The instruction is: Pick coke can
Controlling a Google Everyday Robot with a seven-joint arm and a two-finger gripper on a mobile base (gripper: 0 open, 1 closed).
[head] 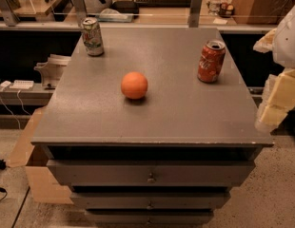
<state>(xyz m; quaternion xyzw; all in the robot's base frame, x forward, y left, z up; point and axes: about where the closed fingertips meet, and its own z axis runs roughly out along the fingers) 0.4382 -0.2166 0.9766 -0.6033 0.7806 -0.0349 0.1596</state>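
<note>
The cabinet top (185, 122) bears 3 things: the coke can (211, 61) upright at the right rear, a second can (93, 36) at the left rear corner, and a ball (134, 85) between them, nearer the front. The gripper (276, 104) hangs beyond the right edge, apparently clear of it. Drawers (150, 172) sit below.

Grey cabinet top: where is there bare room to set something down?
On the grey cabinet top, free: the front strip before the round orange ball; the back middle between the pale white-green can and the red aluminium coke can. Tightest at right, where the gripper hangs beside the edge.
</note>
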